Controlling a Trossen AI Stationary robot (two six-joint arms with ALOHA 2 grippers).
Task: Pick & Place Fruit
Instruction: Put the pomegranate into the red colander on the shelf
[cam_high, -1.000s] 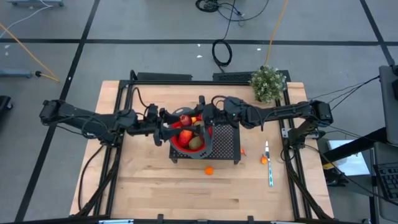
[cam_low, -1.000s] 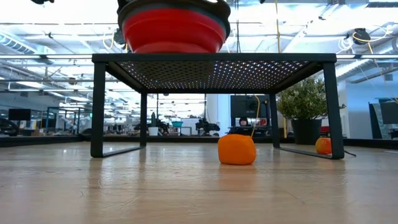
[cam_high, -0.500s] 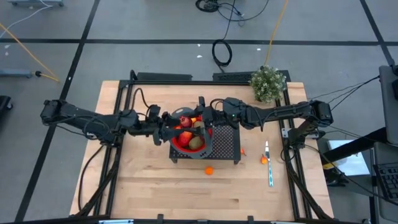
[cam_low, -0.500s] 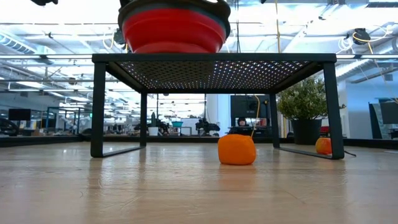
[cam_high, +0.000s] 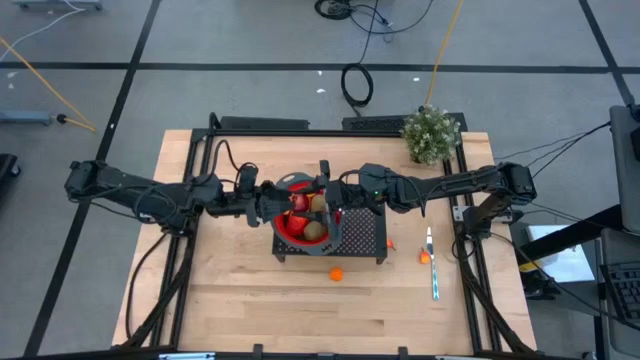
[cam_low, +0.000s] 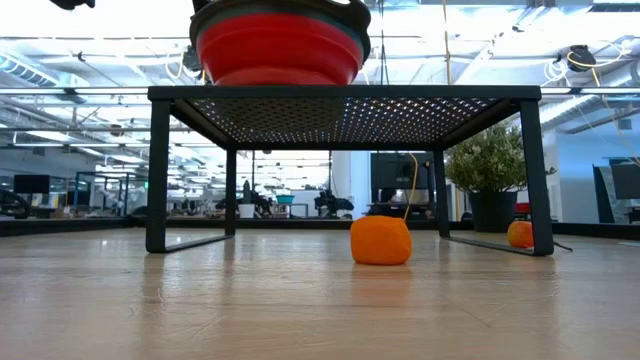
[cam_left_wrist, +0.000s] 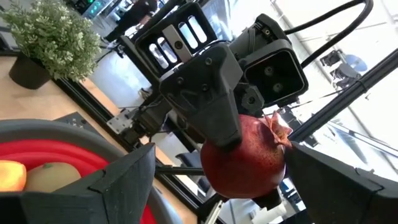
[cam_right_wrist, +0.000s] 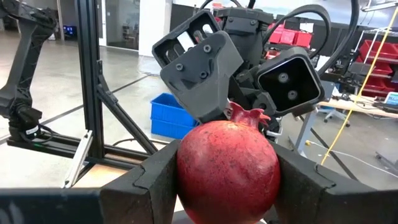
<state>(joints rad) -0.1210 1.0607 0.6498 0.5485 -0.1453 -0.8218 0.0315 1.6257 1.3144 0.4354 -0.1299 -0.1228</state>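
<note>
A dark red pomegranate (cam_right_wrist: 227, 171) hangs above the red bowl (cam_high: 300, 228), which stands on a black mesh stand (cam_high: 360, 235). My right gripper (cam_right_wrist: 227, 155) comes in level from the table's right and is shut on the pomegranate. My left gripper (cam_left_wrist: 221, 152) faces it level from the left and is wide open. Its two fingers stand on either side of the pomegranate (cam_left_wrist: 249, 162). Brown ovals (cam_high: 313, 230) and a yellow-orange piece (cam_left_wrist: 12, 174) lie in the bowl. One orange ball (cam_low: 381, 240) rests on the table in front of the stand. My right gripper pinches the pomegranate by the two sides of its round body (cam_right_wrist: 186, 177), between its two fingers. The fingers come level from the table's right. The fruit is lifted clear above the bowl, its crown (cam_right_wrist: 247, 115) pointing toward the left gripper.
A second orange ball (cam_low: 520, 234) lies by the stand's right leg. A pale-handled utensil (cam_high: 433, 270) lies toward the table's right edge. A potted plant (cam_high: 431, 133) stands at the far right corner. Bare wood stretches along the near edge.
My left gripper has rolled about the line it points along and has stayed wide open in place. My right gripper has rolled a little, still shut on the pomegranate, which stays above the bowl.
</note>
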